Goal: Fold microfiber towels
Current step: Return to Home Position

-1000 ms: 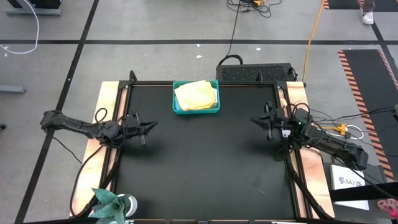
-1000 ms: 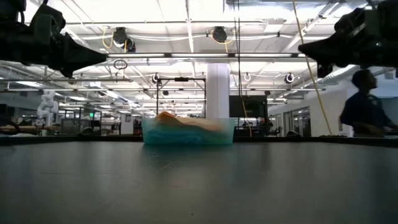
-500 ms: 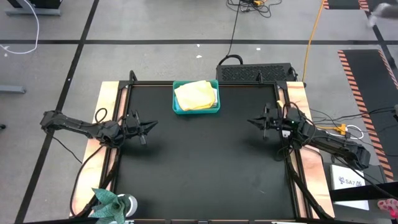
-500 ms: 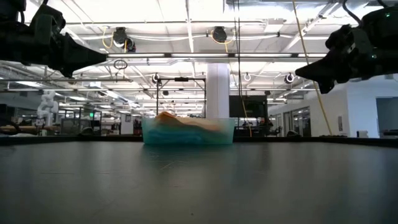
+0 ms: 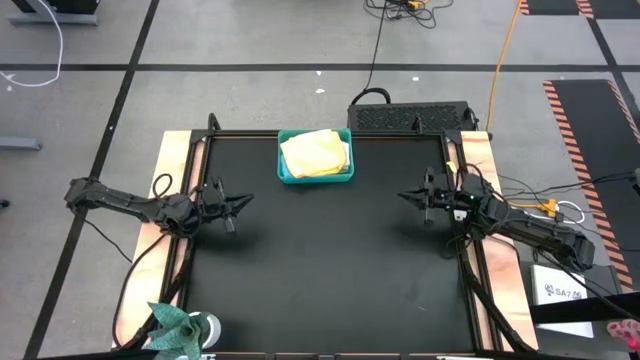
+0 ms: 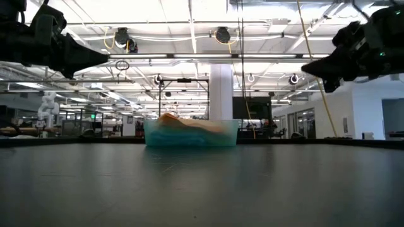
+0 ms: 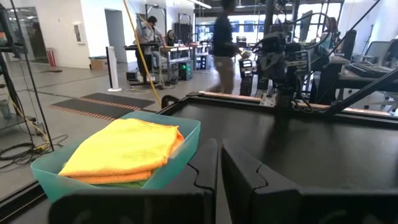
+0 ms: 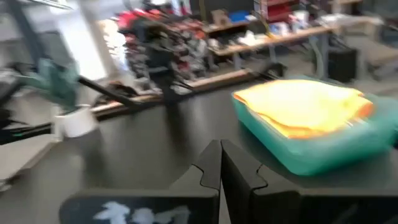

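Left end effector and right end effector hang clenched and empty over the counter's side edges. The orange-yellow towel in the bin looks soft and light, so pinch a corner.

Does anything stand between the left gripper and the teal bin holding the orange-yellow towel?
Nothing visible does: only bare black table lies between the left gripper and the teal bin with the orange-yellow towel.

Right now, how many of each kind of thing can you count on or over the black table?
Bins: 1, the teal bin.
Towels: at least 2 in sight, the orange-yellow towel on top in that bin and at least one more beneath it.
Grippers: 2, the left gripper and the right gripper, both shut.
Total: at least 5.
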